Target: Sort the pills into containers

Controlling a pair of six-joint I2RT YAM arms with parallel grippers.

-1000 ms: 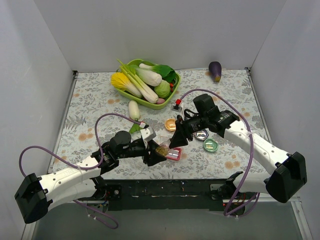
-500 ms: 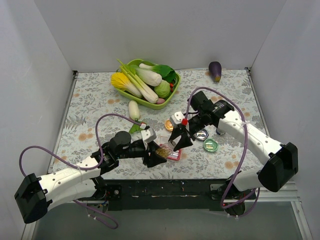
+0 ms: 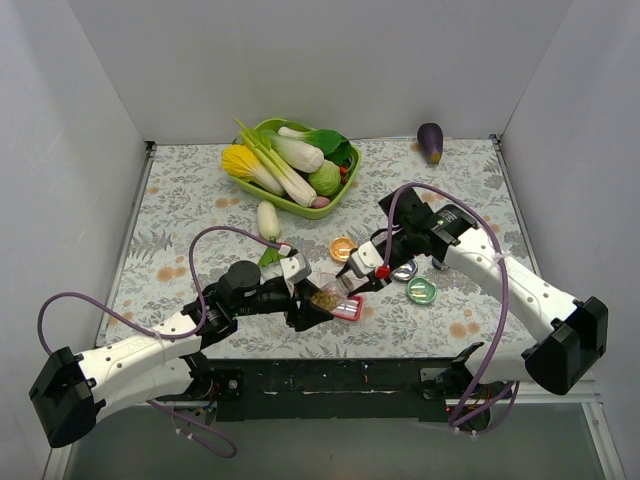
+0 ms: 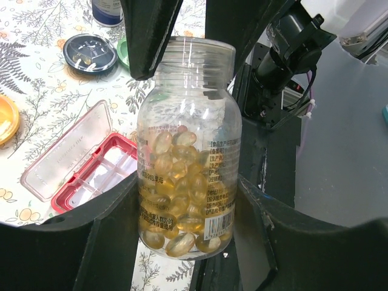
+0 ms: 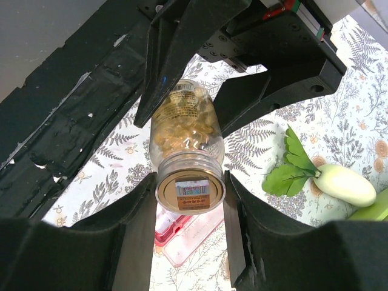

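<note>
My left gripper (image 3: 316, 306) (image 4: 188, 182) is shut on the body of a clear bottle (image 4: 185, 151) full of amber capsules and holds it tilted above the open pink-red pill box (image 3: 347, 309) (image 4: 100, 173). My right gripper (image 3: 356, 281) (image 5: 190, 182) straddles the bottle's top end (image 5: 190, 191), fingers open on both sides; that end shows a clear ring around a gold disc with a small label. The box also shows under the bottle in the right wrist view (image 5: 182, 233). A few tiny pale pieces lie in a dark round lid (image 4: 89, 52); I cannot tell whether they are pills.
An orange lid (image 3: 341, 247), a bluish lid (image 3: 404, 269) and a green lid (image 3: 421, 290) lie beside the box. A dark bottle (image 4: 109, 9) stands behind them. A green bowl of vegetables (image 3: 296, 200), a white radish (image 3: 267, 220) and an eggplant (image 3: 430, 142) lie farther back.
My right wrist has turned about the bottle's top while its elbow swung in and back out. My left gripper has kept the bottle nearly still over the box.
</note>
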